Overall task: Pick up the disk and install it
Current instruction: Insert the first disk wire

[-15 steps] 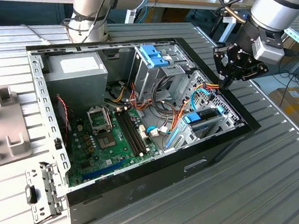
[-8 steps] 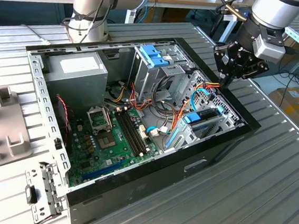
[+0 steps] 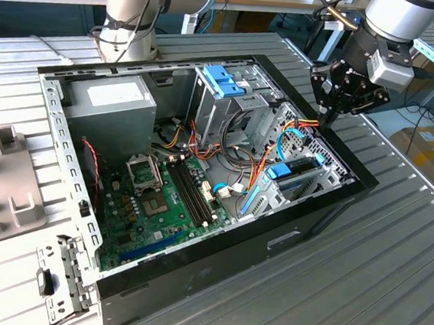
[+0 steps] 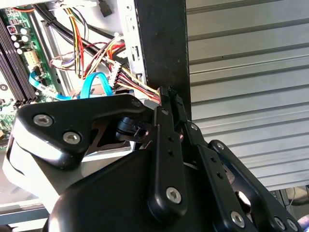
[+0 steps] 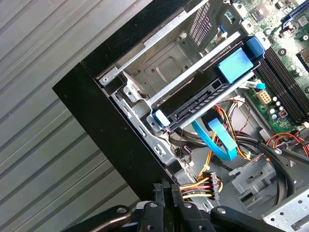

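Observation:
The disk [image 3: 297,172] lies in the metal bay at the front corner of the open computer case [image 3: 328,208], toward the exterior view's right. Its dark body sits between blue rails, with a blue tab at one end. In the first wrist view the disk [image 5: 205,94] rests in the bay's metal frame. My gripper [image 3: 325,121] hovers above the case's edge, just past the disk, with its fingers [image 4: 167,96] closed on a bundle of coloured power wires. The bundle's connector hangs right beside the fingertips [image 5: 163,189].
A tall grey drive cage with a light blue bracket [image 3: 222,81] stands mid-case. The green motherboard [image 3: 163,200] and grey power supply [image 3: 114,110] lie toward the exterior view's left. Blue data cables [image 5: 219,140] loop below the disk. The case sits on a ribbed metal table [image 3: 389,287].

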Available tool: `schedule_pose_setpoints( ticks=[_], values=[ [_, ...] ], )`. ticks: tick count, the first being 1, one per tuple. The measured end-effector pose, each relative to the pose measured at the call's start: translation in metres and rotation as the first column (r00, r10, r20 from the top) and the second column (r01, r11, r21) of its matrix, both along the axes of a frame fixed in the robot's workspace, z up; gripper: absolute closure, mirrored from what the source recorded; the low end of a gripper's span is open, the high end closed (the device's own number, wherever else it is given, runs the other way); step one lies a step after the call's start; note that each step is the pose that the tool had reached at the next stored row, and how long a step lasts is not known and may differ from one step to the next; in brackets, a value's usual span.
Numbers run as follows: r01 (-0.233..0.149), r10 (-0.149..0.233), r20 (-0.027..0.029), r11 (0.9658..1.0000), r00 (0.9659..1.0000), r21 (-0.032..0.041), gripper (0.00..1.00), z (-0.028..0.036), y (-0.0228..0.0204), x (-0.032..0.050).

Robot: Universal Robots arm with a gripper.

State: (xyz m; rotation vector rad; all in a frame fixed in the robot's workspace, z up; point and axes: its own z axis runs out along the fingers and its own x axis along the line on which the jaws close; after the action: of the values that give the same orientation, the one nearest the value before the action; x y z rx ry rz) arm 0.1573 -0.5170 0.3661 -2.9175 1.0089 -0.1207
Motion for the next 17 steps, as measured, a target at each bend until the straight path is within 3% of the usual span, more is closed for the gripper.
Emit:
schedule_pose_setpoints(
  ticks=[8, 17],
  values=[
    [0.012, -0.012, 0.0000, 0.9999, 0.9999, 0.0000, 0.83, 0.0000, -0.0002, -0.0010],
    [0.014, -0.014, 0.0001, 0.9999, 0.9999, 0.0000, 0.83, 0.0000, -0.0034, -0.0217]
  ],
)
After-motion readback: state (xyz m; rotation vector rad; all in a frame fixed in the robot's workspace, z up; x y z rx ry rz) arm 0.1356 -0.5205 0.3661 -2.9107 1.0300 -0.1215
